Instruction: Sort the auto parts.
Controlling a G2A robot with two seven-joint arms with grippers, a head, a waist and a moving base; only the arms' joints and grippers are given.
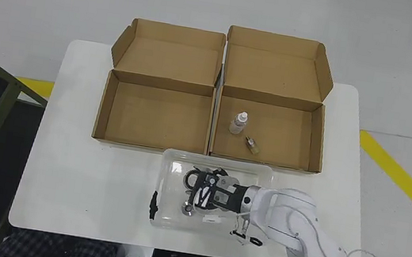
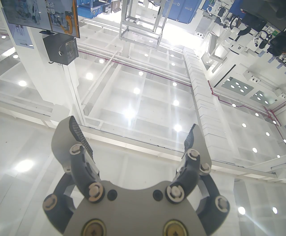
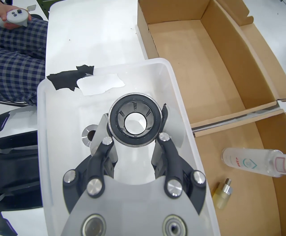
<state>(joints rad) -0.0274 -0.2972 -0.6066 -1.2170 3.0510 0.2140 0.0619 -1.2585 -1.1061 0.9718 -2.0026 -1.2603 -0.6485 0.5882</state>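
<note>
My right gripper (image 3: 135, 121) is shut on a black cylindrical bushing (image 3: 135, 122) with a metal rim, held above the clear plastic bin (image 3: 178, 93). The same gripper (image 1: 195, 193) sits over the bin (image 1: 173, 157) at the table's front in the top view. A small metal sleeve (image 3: 89, 135) lies on the bin floor beside the fingers. In the right cardboard box (image 1: 300, 143) lie a clear bottle (image 1: 240, 121) and a small vial (image 1: 251, 143); the wrist view shows the bottle (image 3: 250, 162) and vial (image 3: 222, 194) too. My left gripper (image 2: 134, 136) is open, pointing up at the ceiling.
The left cardboard box (image 1: 155, 117) stands next to the right one, both with lids folded back. Black tape (image 3: 69, 77) and a paper scrap (image 3: 100, 83) stick to the bin's end wall. A person's hand (image 3: 6, 17) holds a controller at the table's edge.
</note>
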